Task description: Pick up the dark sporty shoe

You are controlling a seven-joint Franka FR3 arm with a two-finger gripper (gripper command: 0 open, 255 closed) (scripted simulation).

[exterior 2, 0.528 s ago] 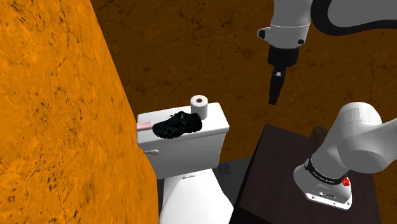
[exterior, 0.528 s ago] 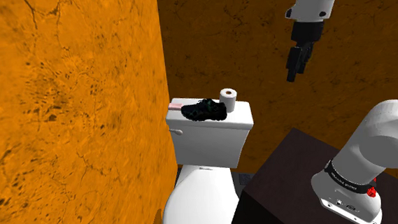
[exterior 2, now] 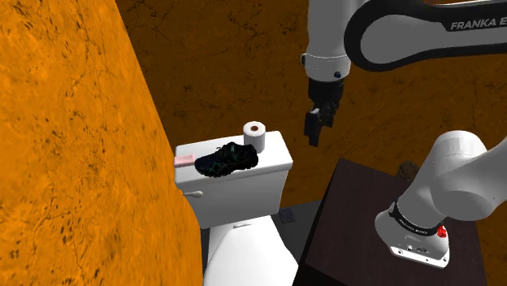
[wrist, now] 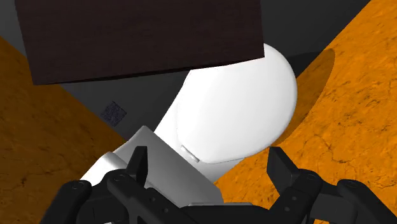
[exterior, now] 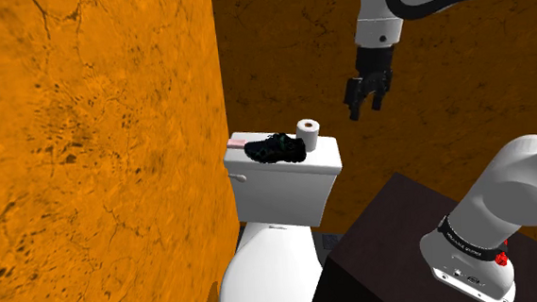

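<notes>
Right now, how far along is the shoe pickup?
Nothing is grasped yet: the shoe lies on the toilet tank beside the paper roll. The gripper hangs open in the air, up and to the shoulder view's right of it. Left: descend, close, lift.

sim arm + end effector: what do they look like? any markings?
White rounded arm links with dark joint bands; white FRANKA lettering on the dark upper band. The end effector is all black, two fingers. There's a red button at the base collar.
</notes>
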